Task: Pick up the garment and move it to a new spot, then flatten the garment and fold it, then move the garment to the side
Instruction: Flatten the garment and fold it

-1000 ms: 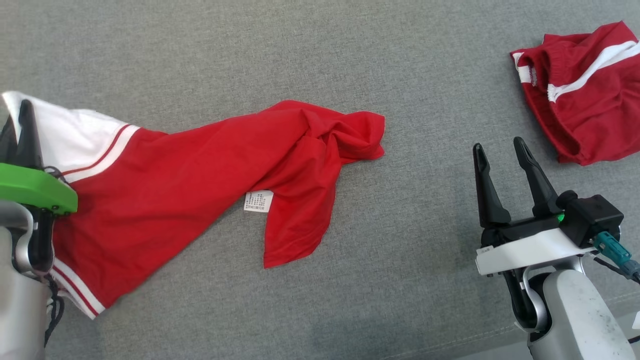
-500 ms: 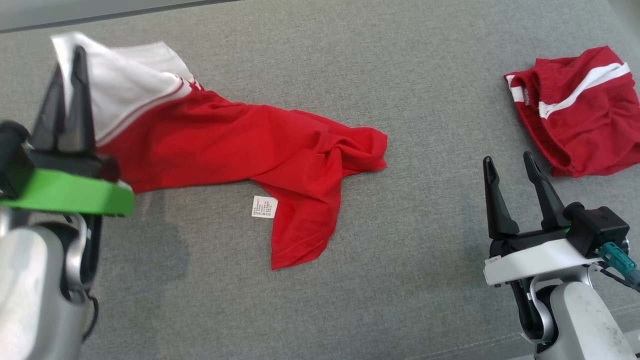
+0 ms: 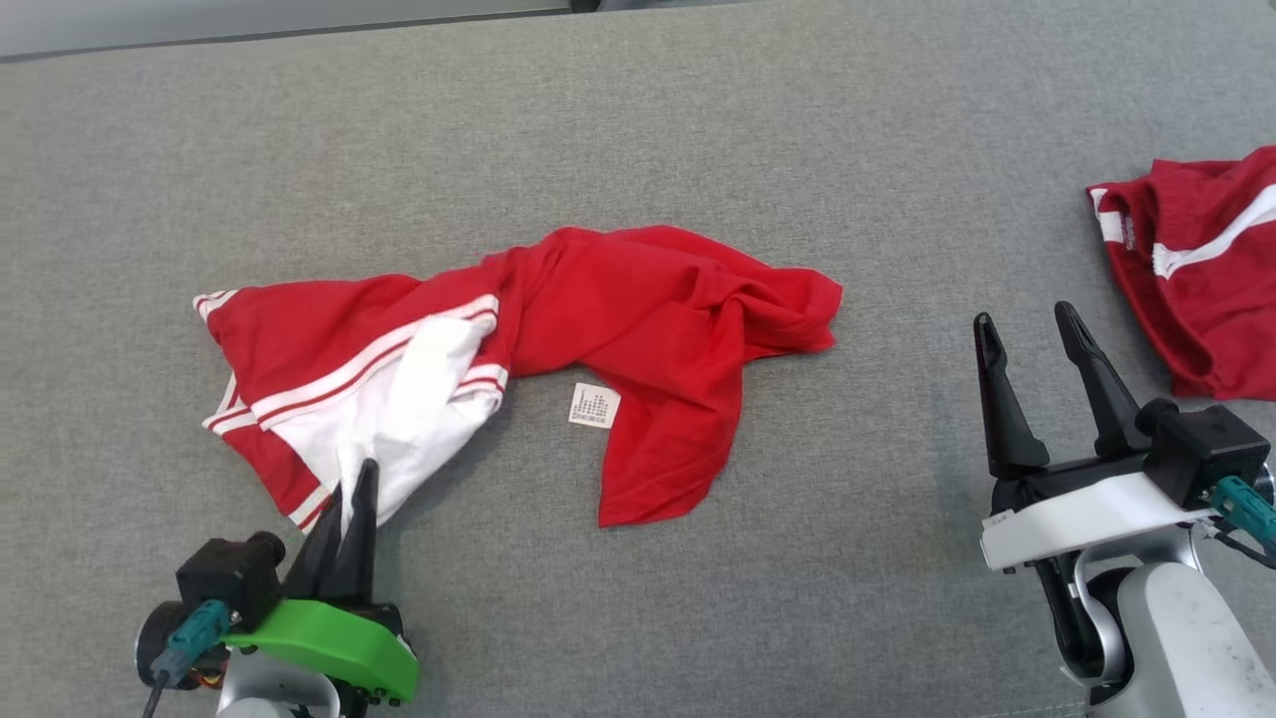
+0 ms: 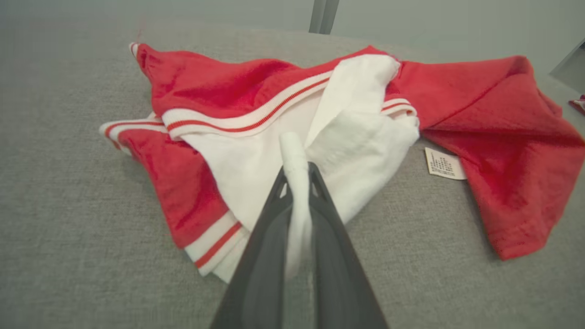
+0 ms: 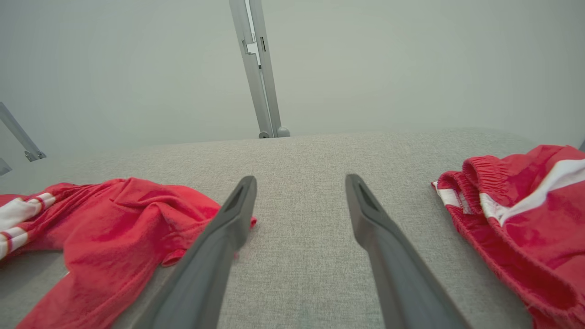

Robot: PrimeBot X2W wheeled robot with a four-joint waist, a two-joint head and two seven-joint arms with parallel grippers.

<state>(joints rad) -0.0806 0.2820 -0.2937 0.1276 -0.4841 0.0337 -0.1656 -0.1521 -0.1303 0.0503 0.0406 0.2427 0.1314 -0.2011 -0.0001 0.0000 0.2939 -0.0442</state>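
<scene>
A grey woven-fabric surface (image 3: 638, 120) spreads across the head view, its far edge meeting a pale strip at the top. A crumpled red jersey garment with a white panel and red-and-white striped trim (image 3: 658, 299) lies on it left of centre, with its small white care label (image 3: 594, 406) flat on the cloth. Well apart, at the right edge, lies a bunched pair of red shorts with a white stripe (image 3: 1211, 289).

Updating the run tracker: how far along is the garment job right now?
Done: nothing finished; the red garment lies crumpled on the grey surface, not flattened. In hand: the left gripper is shut on its white panel; the right gripper is open, apart from the cloth. Left: spread it flat, fold it, move it aside.
</scene>
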